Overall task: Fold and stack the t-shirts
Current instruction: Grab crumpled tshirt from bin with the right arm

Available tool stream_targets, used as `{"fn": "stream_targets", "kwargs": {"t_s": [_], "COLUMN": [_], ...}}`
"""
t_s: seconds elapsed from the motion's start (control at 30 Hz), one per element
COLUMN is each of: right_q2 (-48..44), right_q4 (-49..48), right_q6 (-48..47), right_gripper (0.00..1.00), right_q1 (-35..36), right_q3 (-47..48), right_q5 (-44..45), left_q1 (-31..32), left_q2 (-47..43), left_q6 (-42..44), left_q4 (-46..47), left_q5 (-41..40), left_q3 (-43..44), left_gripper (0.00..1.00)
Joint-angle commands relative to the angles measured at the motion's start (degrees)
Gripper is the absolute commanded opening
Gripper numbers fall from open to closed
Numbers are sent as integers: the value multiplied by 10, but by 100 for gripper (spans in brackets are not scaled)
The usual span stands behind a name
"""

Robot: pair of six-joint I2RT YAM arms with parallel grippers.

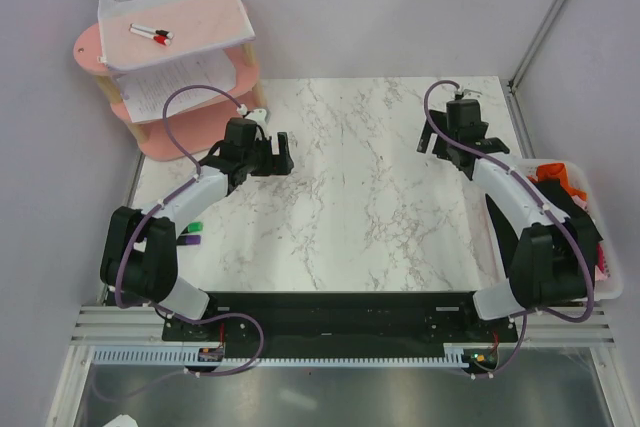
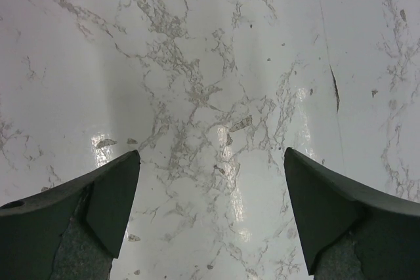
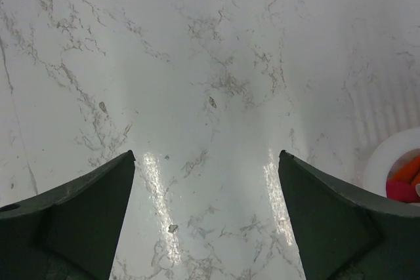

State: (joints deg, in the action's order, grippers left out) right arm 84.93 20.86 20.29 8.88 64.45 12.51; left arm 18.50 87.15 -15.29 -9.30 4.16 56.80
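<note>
The t-shirts lie bunched in a white bin (image 1: 612,282) at the table's right edge. Orange cloth (image 1: 553,175) shows at its far end and a bit of pink (image 1: 602,269) at its near end; the black shirt shows on both sides of my right arm. In the right wrist view the bin's rim (image 3: 377,168) shows at the lower right, with orange cloth (image 3: 407,167) and pink cloth (image 3: 400,191) inside. My left gripper (image 1: 280,154) (image 2: 211,151) is open and empty over bare marble at the left. My right gripper (image 1: 440,145) (image 3: 207,152) is open and empty over marble, left of the bin.
A pink two-tier shelf (image 1: 90,47) stands at the back left, holding white printed sheets (image 1: 170,82) and two white markers, one with a red cap and one with a black cap (image 1: 150,34). Purple and green markers (image 1: 191,240) lie by the left arm's base. A metal frame post (image 1: 545,17) rises at the back right.
</note>
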Motion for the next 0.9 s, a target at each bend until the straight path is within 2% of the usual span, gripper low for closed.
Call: {"fn": "stream_targets", "kwargs": {"t_s": [0.0,0.3,0.67,0.87], "right_q2": [-38,-128,-207,-207], "right_q4": [18,123,358,431], "right_q6": [-8,40,153,194], "right_gripper": [98,98,98,98], "right_q1": [3,2,0,-1], "right_q3": [-2,7,36,34], "right_q5": [47,224,290,309], "left_q1": [4,8,10,11], "left_q2": [-9,-6,19,23], "left_q6": [16,3,-11,-15], "left_q4": [17,41,67,80], "left_q5": [5,25,61,87], "left_q3": [-4,-24,-36,-36], "left_gripper": [98,99,100,100]}}
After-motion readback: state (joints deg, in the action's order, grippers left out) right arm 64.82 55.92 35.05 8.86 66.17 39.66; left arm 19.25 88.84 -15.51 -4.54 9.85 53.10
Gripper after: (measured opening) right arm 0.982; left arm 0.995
